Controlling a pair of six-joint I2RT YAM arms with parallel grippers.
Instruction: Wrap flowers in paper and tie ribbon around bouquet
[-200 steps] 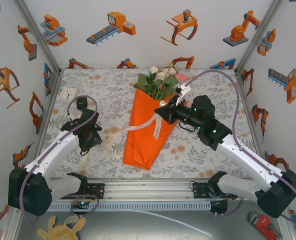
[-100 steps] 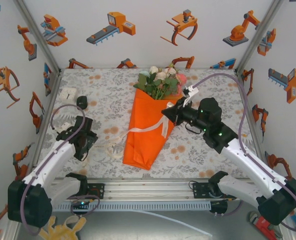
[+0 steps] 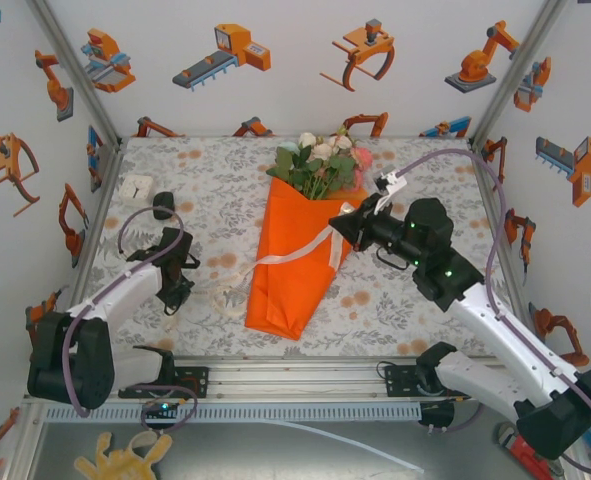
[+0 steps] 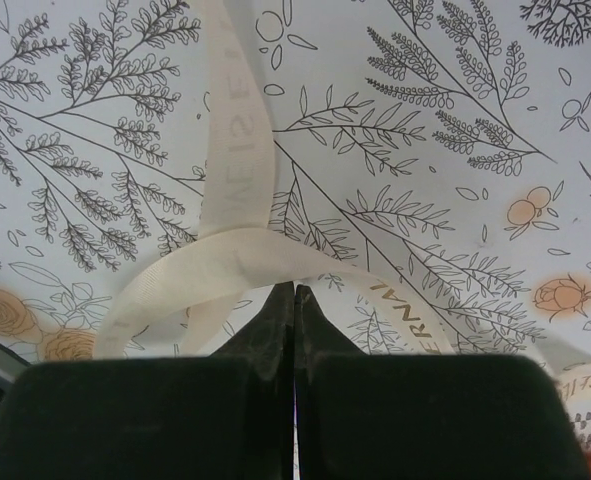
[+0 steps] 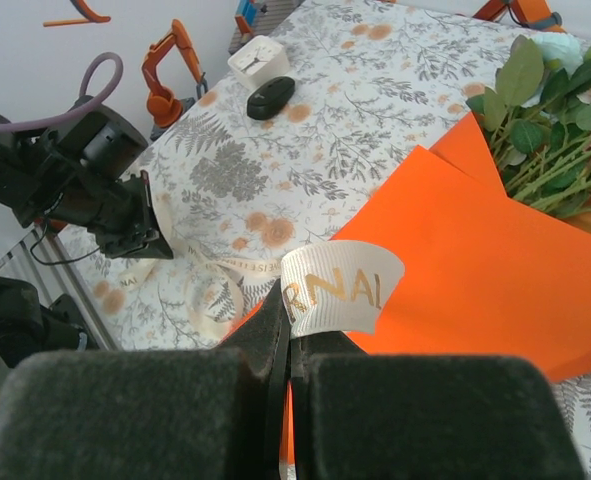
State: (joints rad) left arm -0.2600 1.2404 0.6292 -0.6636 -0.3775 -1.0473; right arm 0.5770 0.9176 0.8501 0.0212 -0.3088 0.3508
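The left fingers (image 4: 275, 330) have snapped shut on the ribbon (image 4: 237, 150); the right fingers (image 5: 265, 330) pinch another stretch beside the bouquet (image 3: 295, 250).

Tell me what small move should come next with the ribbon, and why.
Probably draw the left pincer gently leftward to take up slack. Both pincers look shut on the ribbon, the right pincer over the orange paper, and loose loops lie on the tablecloth beside the left one.
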